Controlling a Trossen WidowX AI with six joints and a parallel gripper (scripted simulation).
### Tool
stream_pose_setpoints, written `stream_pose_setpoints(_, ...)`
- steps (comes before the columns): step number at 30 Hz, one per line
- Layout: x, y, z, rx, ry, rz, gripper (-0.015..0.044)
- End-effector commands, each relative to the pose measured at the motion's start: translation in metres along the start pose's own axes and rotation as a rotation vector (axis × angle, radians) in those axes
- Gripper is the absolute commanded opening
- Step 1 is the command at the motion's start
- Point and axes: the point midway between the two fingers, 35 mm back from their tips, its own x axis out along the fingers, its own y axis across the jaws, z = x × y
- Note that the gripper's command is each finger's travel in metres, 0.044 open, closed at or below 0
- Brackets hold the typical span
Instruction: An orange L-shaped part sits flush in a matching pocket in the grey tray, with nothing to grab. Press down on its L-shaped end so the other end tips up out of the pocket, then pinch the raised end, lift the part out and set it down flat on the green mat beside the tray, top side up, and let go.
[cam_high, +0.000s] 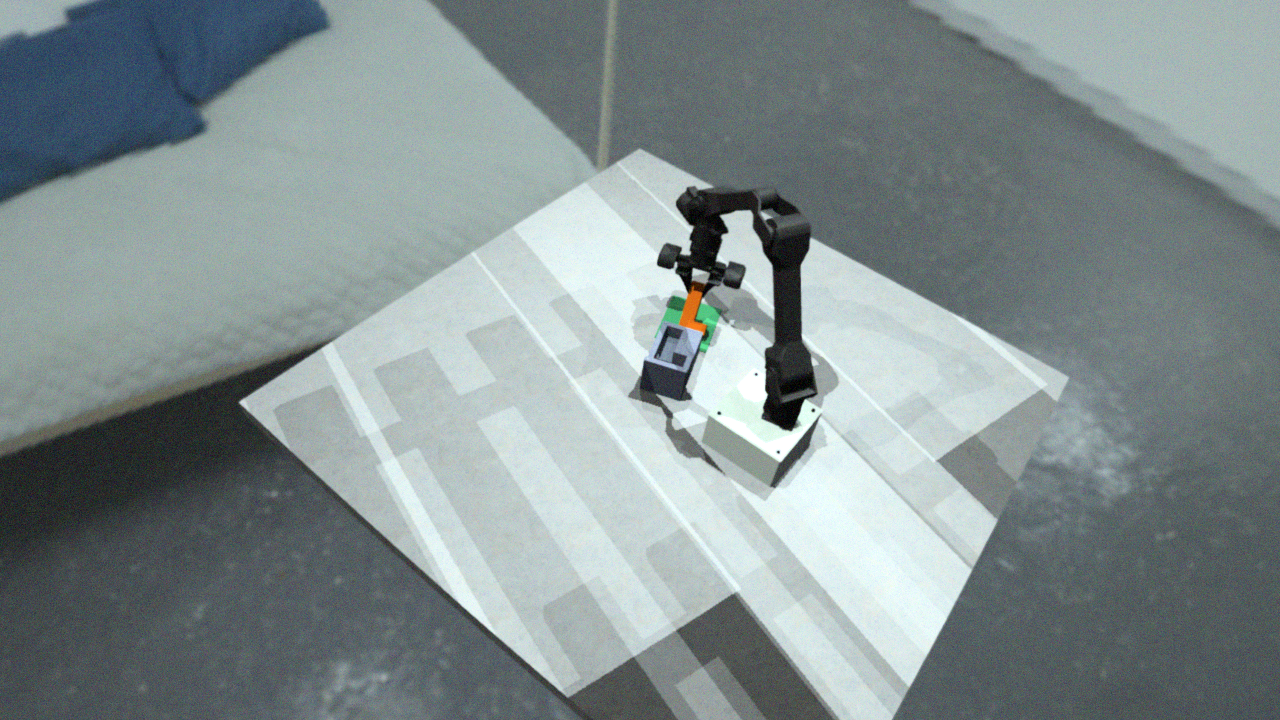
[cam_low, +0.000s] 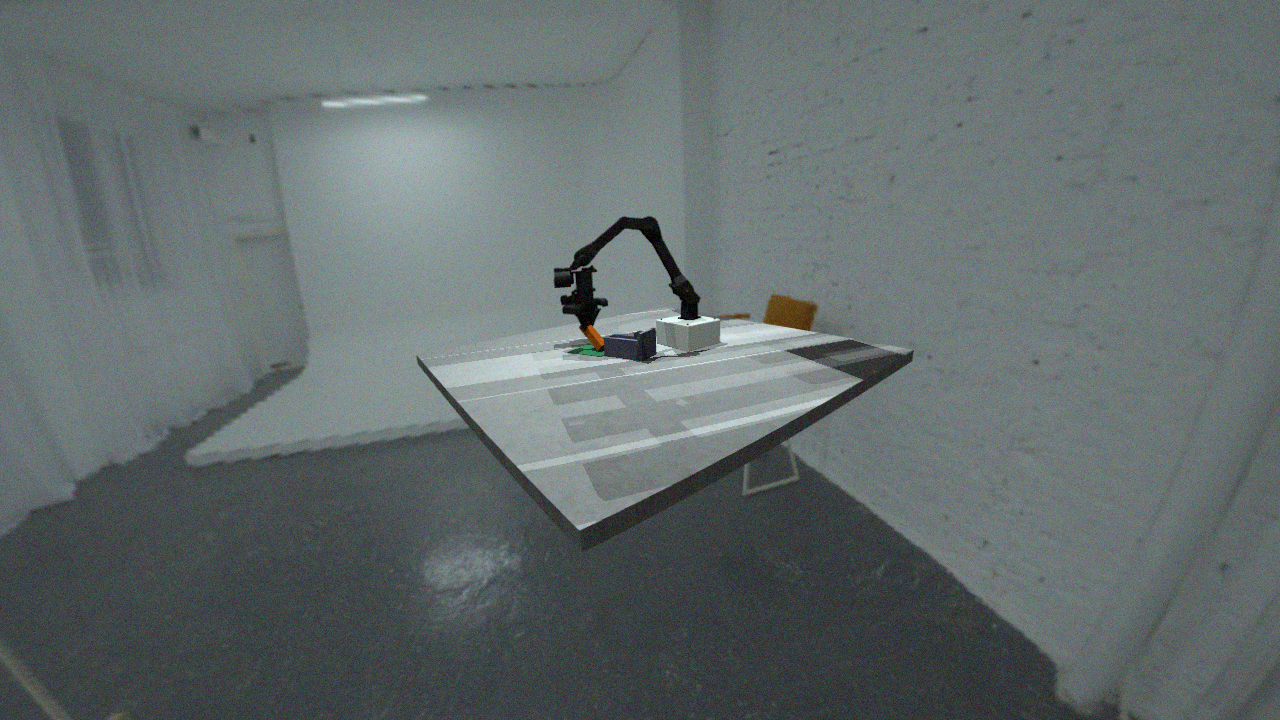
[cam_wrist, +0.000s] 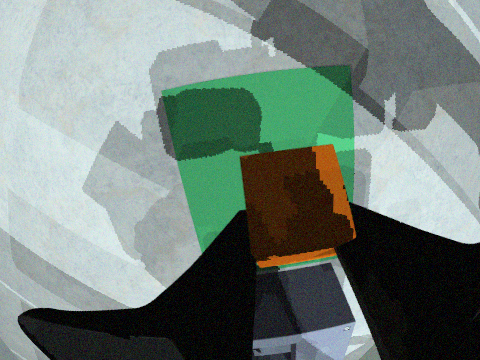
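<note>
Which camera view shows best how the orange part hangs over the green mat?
The exterior view: side-on, the orange part slants down from the hand to the green mat. The top view shows it over the mat's tray-side edge; the wrist view shows only its foreshortened end.
</note>
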Motion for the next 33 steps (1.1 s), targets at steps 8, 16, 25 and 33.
stream_pose_setpoints(8,0.001,0.0,0.0,0.0,0.001,-0.001,0.0079)
stream_pose_setpoints(16,-0.007,0.0,0.001,-0.001,0.001,-0.001,0.0289)
stream_pose_setpoints(25,-0.087,0.0,0.0,-0.006,-0.001,-0.001,0.04)
stream_pose_setpoints(33,-0.083,0.002,0.003,-0.001,-0.016,0.014,0.04)
